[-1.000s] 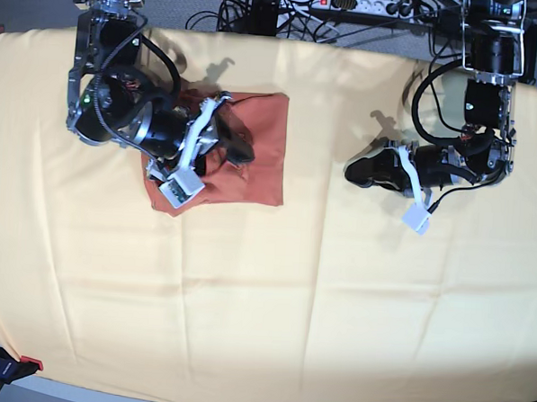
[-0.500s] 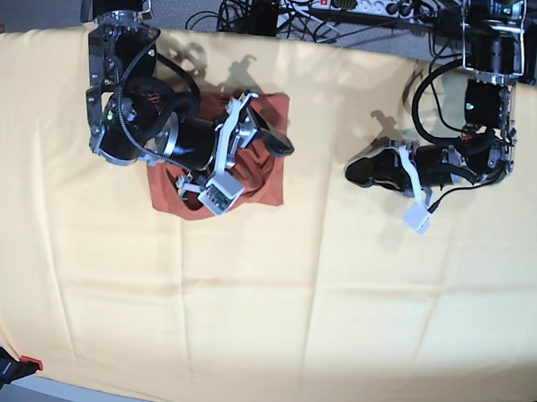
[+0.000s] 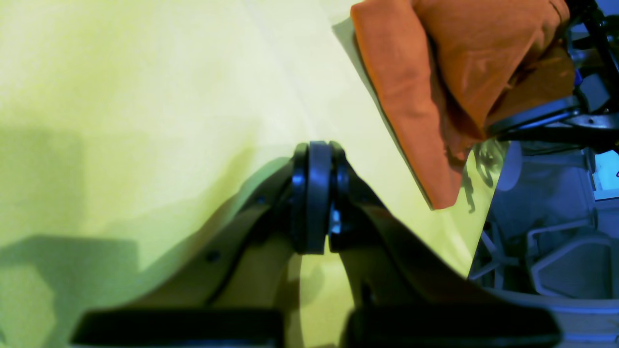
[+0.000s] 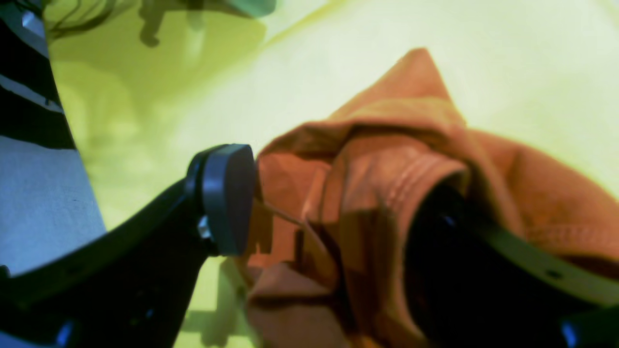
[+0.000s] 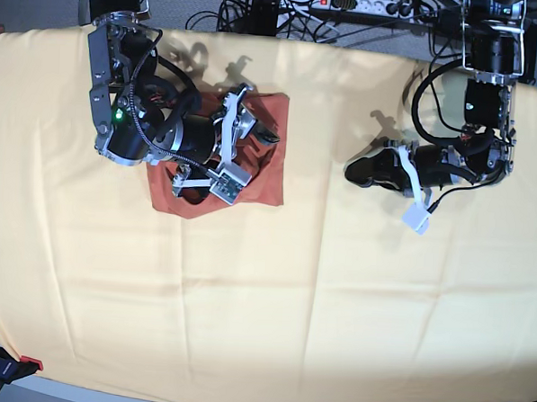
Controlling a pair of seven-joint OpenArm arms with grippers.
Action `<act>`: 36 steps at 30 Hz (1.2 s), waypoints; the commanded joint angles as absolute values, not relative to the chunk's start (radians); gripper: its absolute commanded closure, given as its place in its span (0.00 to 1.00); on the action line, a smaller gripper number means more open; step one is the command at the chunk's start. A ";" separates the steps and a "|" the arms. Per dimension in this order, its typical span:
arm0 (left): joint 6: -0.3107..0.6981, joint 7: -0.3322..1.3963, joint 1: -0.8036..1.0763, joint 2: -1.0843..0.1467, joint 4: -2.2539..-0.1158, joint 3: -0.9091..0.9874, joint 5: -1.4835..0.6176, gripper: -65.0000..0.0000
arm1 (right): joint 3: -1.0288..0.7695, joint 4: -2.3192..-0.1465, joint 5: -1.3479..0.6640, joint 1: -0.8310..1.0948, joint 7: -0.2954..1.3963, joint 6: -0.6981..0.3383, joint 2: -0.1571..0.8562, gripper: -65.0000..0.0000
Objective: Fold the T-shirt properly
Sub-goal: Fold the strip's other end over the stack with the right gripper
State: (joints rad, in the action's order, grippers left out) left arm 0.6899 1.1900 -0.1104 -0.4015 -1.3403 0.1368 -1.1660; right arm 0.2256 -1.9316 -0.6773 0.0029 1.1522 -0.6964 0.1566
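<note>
Since a second ago the right arm has been swung round over the shirt (image 5: 261,178), and its jaws have been spread wide. Largest first: the yellow cloth (image 5: 264,291) is spread across the table, with the shirt bundled small near its far edge. Soft, light fabric, so it's best pinched at a hem or corner. The right gripper (image 4: 333,212) is seen straddling rumpled folds in its wrist view. The left gripper (image 3: 314,193) is parked well apart, pads pressed together, nothing held.
</note>
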 commanded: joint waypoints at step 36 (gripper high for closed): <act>0.698 1.144 -0.125 -0.416 -1.355 0.141 -1.187 1.00 | -0.062 -2.189 -0.701 0.006 1.073 -0.636 0.159 0.37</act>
State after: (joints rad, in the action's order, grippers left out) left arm 0.6899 1.1629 -0.1104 -0.4019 -1.3403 0.1368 -1.1633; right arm -0.0628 -2.1715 -0.6891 0.0196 1.0996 -0.6353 0.1539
